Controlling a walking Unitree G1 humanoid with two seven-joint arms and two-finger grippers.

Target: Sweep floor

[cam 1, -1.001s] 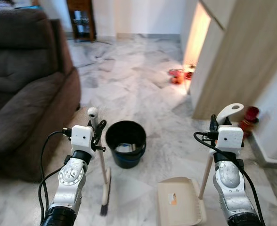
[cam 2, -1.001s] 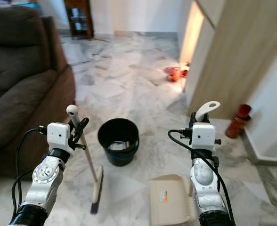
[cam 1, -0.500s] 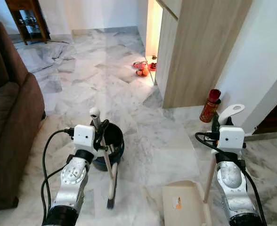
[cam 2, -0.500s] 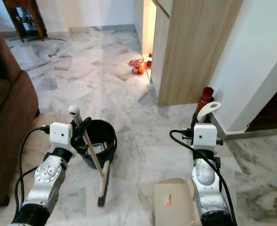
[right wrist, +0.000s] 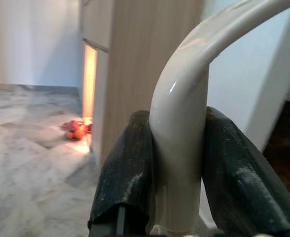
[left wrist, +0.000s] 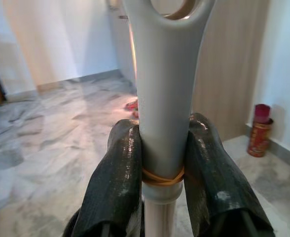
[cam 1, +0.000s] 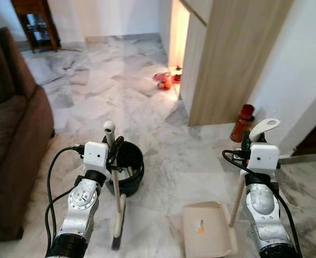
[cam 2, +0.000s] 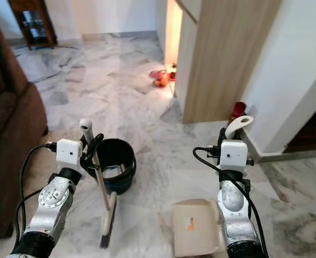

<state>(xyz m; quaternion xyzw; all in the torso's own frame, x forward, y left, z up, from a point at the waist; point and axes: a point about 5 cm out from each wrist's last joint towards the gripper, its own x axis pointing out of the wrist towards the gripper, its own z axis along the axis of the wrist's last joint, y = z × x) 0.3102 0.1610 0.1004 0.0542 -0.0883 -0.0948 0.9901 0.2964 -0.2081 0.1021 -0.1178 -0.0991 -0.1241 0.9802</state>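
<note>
Near the left of the scene, we see the left gripper (cam 1: 114, 156) clamped on the broom (cam 1: 116, 207), both fingers (left wrist: 116, 182) pressing its pale handle, the bristle head resting on the marble floor (cam 1: 163, 140). Just behind the broom stands a black bucket (cam 1: 131, 166). On the right, the right gripper (cam 1: 249, 141) is closed around the dustpan (cam 1: 207, 235) handle, its tray flat on the floor near us. Behind the right gripper, a red canister (cam 1: 243, 122) stands by the wooden cabinet (cam 1: 228, 59); a brown sofa (cam 1: 10, 150) sits at far left.
</note>
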